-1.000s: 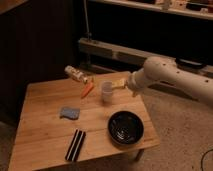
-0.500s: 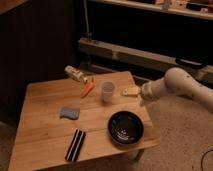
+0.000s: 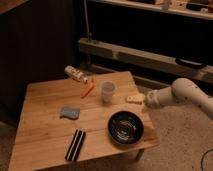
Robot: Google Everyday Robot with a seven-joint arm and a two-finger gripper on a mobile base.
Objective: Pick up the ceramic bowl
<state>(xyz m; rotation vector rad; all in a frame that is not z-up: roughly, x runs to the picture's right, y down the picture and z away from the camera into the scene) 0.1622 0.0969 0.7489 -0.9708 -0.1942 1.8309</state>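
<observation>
The ceramic bowl (image 3: 126,127) is a glossy black, round, shallow dish sitting upright near the front right corner of the wooden table (image 3: 45,130). My gripper (image 3: 146,101) hangs at the end of the white arm that reaches in from the right. It hovers at the table's right edge, just behind and to the right of the bowl and apart from it. It stands open with nothing in it. Its fingers are yellow.
A translucent white cup (image 3: 108,91) stands behind the bowl. An orange carrot-like piece (image 3: 87,90) and a lying bottle (image 3: 77,75) are at the back. A blue sponge (image 3: 69,113) and a black striped bar (image 3: 76,145) lie left of the bowl.
The arm has drawn back to the right, from over the table near the cup to the table's right edge. The objects on the table have not moved.
</observation>
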